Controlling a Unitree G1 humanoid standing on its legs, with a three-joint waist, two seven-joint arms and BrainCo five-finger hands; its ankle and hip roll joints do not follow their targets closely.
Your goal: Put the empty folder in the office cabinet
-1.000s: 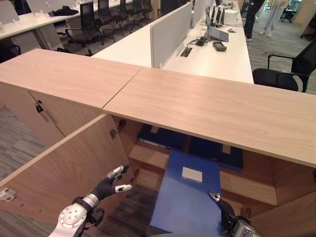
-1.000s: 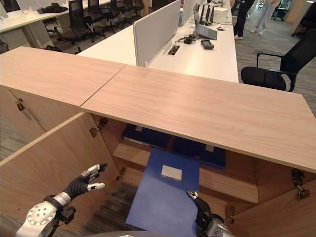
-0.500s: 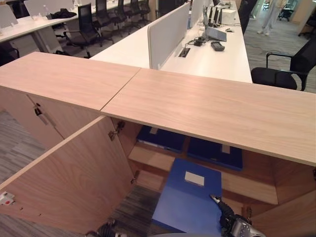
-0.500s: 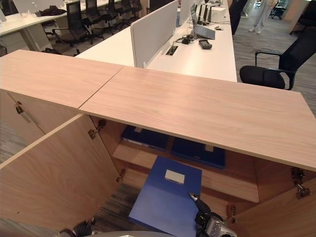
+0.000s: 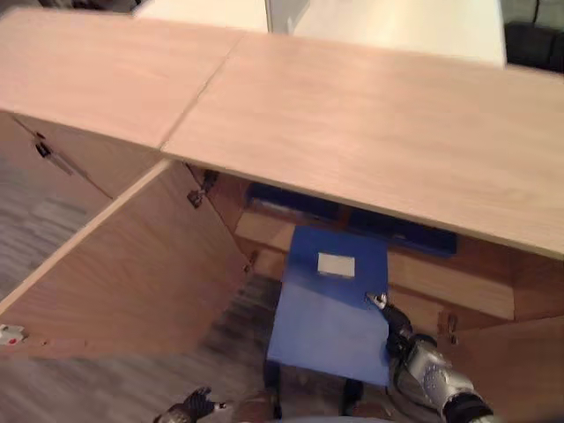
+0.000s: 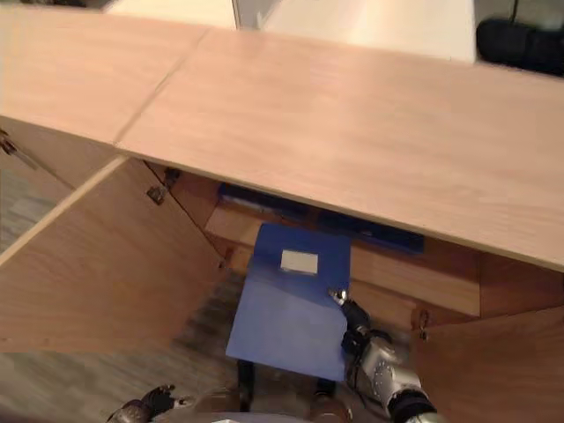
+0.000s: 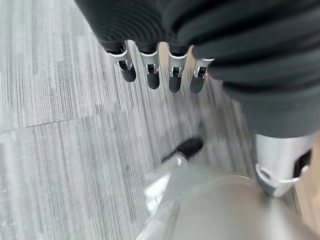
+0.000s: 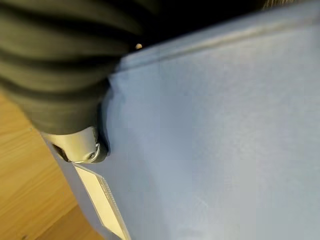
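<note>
1. Low light-wood office cabinet [image 5: 370, 132] with a long flat top; its left door [image 5: 123, 273] swung open toward 8 o'clock, its right door [image 5: 520, 361] open at 4 o'clock.
2. Flat blue rectangular folder [image 5: 330, 304] bearing 1 white label [image 5: 335, 264], held at the mouth of the cabinet, its far edge at 12 o'clock reaching the lip of the wooden shelf [image 5: 423, 273] and its near end out over the grey carpet floor [image 5: 106, 388].
3. Right hand [image 5: 401, 330], at 4 o'clock of the folder, grasping its right edge: the thumb lies on the top face, and the fingers appear to be tucked beneath, though the view is blurred.
4. Dark blue folders [image 5: 388, 227] lying flat farther in on the shelf, at 12 o'clock of the held folder.
5. Left hand [image 7: 160, 75], low at 7 o'clock, well apart from the folder, fingers straight and relaxed above the carpet, holding nothing.
</note>
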